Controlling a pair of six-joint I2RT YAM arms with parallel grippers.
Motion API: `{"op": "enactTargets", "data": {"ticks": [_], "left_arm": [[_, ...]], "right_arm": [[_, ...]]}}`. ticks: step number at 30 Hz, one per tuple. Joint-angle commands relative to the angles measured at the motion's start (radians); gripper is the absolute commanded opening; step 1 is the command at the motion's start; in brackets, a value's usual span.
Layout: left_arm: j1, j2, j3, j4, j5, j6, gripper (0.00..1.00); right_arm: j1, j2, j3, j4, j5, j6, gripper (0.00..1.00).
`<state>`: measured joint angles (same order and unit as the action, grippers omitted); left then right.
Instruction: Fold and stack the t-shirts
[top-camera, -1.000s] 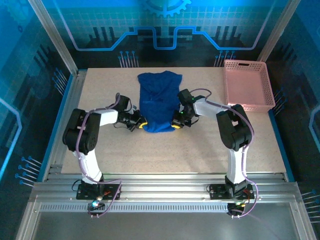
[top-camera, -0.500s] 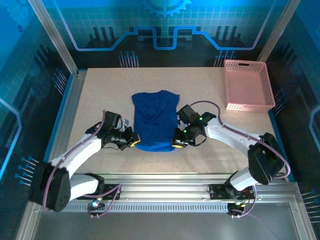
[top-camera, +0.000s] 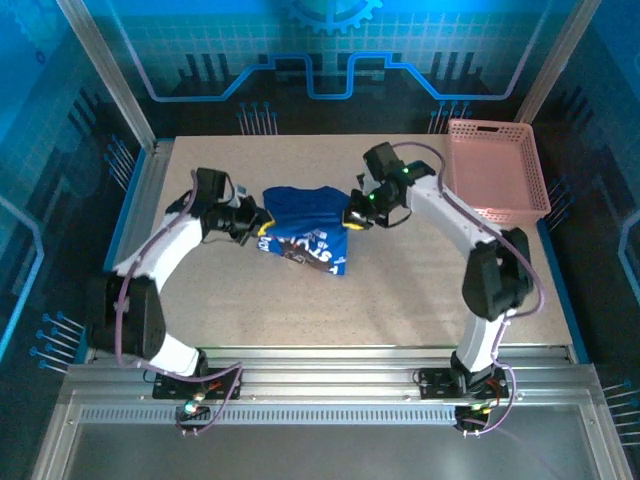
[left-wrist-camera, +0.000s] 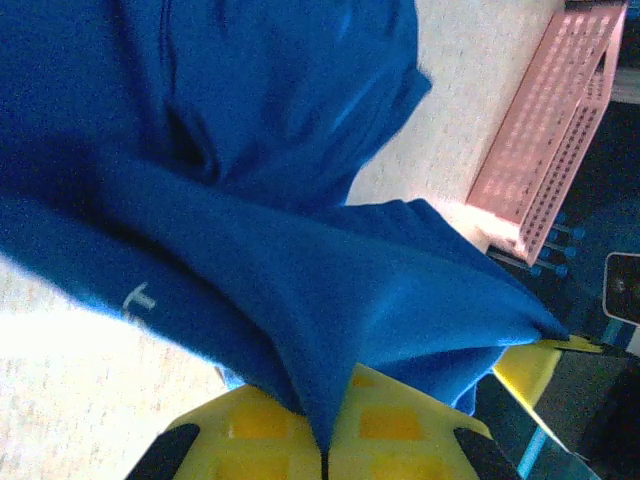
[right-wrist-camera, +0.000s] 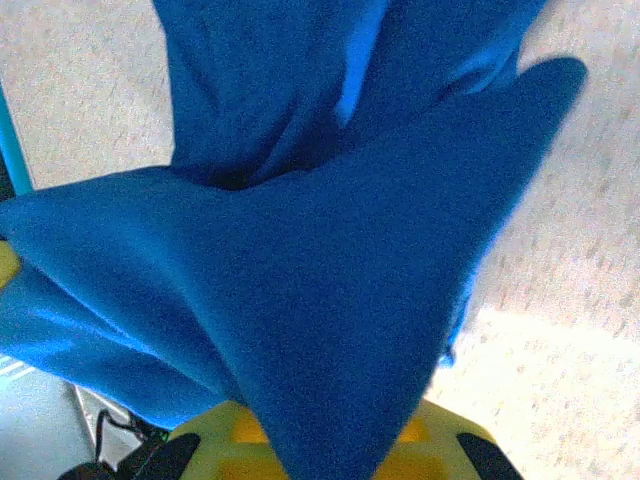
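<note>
While the left fingers (left-wrist-camera: 262, 425) and right fingers (right-wrist-camera: 440, 432) clench the t-shirt (top-camera: 305, 232) edge aloft, a fold seems underway; next, lay it evenly on the tabletop (top-camera: 400, 290).

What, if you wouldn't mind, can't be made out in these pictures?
- Top external: lettering on the t-shirt is too small and creased to read.
- Left wrist: cloth hides the tips of the left tool; the frame edge cuts off the pink basket.
- Right wrist: cloth hides the tips of the right tool.
</note>
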<state>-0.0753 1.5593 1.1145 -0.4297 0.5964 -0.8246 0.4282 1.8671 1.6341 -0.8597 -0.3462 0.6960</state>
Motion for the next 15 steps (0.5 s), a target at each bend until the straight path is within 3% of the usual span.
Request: {"op": "enactTargets", "data": {"ticks": [1,7,11,15], "left_arm": [[0.049,0.128,0.129,-0.005,0.032,0.057,0.0],[0.076,0.327,0.289,0.0,0.058,0.079,0.0],[0.077,0.283,0.248,0.052,0.091,0.087,0.0],[0.078,0.157,0.102,0.137,0.12,0.064,0.0]], "right_arm": [[-0.061,0.138,0.146,-0.119,-0.02,-0.094,0.04],[-0.107,0.312,0.317,-0.154,-0.096,-0.103,0.05],[-0.073,0.247,0.256,-0.086,-0.146,-0.063,0.06],[-0.01,0.14,0.183,-0.068,-0.142,-0.055,0.06]]}}
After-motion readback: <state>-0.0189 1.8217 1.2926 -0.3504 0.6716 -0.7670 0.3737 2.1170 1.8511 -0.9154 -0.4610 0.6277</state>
